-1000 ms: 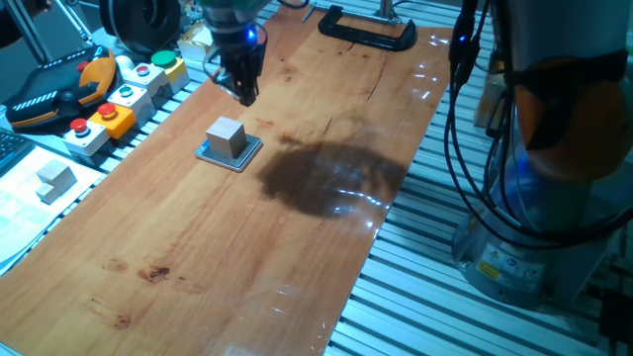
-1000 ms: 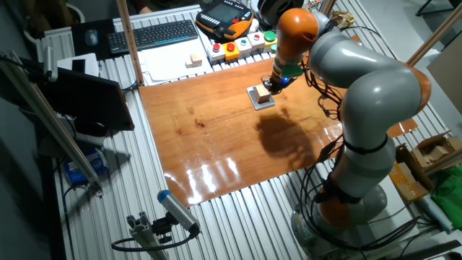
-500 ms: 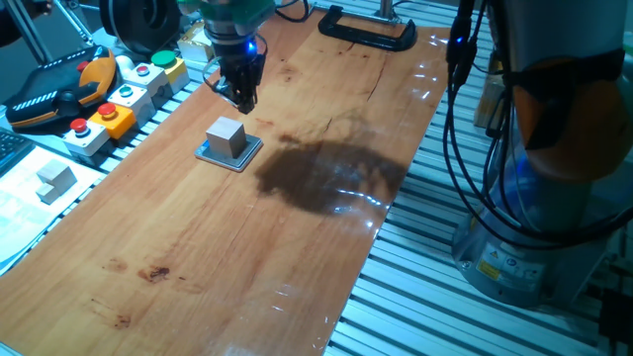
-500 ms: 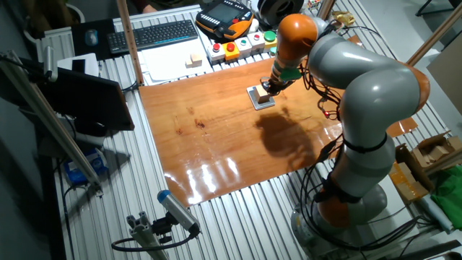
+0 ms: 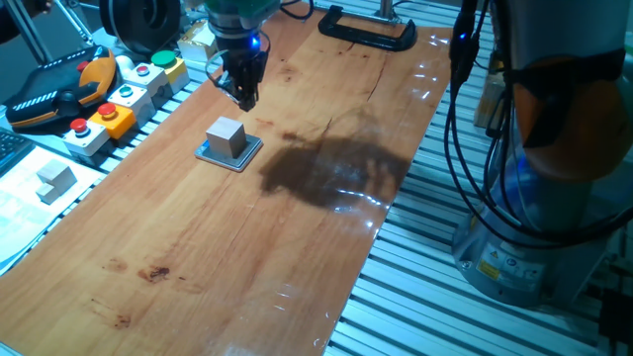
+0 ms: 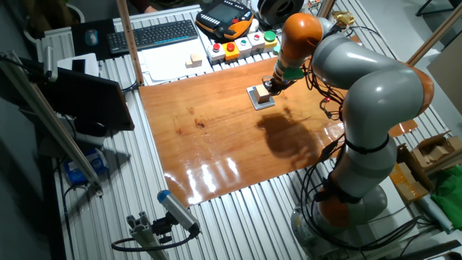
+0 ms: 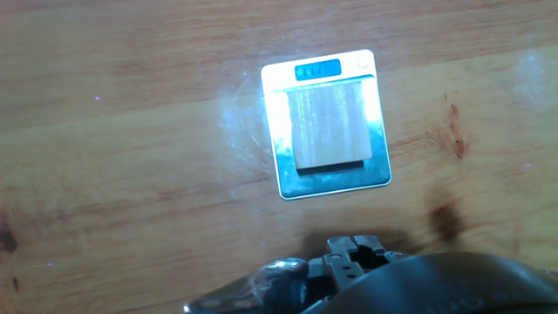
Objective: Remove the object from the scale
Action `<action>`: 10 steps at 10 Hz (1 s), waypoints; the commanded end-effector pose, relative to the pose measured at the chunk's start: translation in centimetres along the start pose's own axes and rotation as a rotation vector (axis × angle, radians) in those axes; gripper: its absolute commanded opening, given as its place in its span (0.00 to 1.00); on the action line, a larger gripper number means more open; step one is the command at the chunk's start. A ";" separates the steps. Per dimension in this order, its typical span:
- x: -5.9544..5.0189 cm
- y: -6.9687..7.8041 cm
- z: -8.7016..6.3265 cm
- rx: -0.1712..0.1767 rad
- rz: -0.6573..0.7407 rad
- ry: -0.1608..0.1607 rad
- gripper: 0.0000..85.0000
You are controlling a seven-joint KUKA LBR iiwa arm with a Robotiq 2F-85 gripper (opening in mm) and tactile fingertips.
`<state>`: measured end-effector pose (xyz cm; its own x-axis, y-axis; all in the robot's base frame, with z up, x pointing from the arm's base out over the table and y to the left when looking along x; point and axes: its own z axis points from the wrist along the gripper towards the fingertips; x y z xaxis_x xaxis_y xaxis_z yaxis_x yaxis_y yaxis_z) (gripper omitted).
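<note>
The pale beige cube [image 5: 226,135] sits on the thin square scale [image 5: 240,158] on the wooden tabletop. Both also show in the other fixed view, the cube [image 6: 263,92] on the scale [image 6: 258,102]. In the hand view the cube [image 7: 327,126] covers the middle of the scale [image 7: 336,178], whose blue display is at the far edge. My gripper [image 5: 243,96] hangs above the table just beyond the cube, apart from it and empty. Its fingertips [image 7: 353,249] appear closed together at the bottom edge of the hand view.
Button boxes [image 5: 119,104] and an orange-black pendant [image 5: 59,89] line the table's left side. A similar pale block [image 5: 56,178] lies on white paper. A black clamp [image 5: 368,33] sits at the far edge. The robot's base and cables [image 5: 534,198] stand to the right.
The gripper has shifted only slightly down above the table near the cube. The cube and scale have not moved.
</note>
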<state>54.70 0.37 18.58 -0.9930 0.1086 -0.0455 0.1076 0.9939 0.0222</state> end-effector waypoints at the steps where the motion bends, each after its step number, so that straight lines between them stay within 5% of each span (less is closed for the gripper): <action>1: -0.1 0.1 0.1 -0.003 0.000 0.002 0.01; 6: -1.2 0.0 1.5 0.013 -0.022 0.006 0.01; 10: -1.9 -0.2 2.5 0.011 -0.050 0.039 0.01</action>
<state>56.70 -0.01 16.19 -0.9981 0.0616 -0.0069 0.0614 0.9980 0.0164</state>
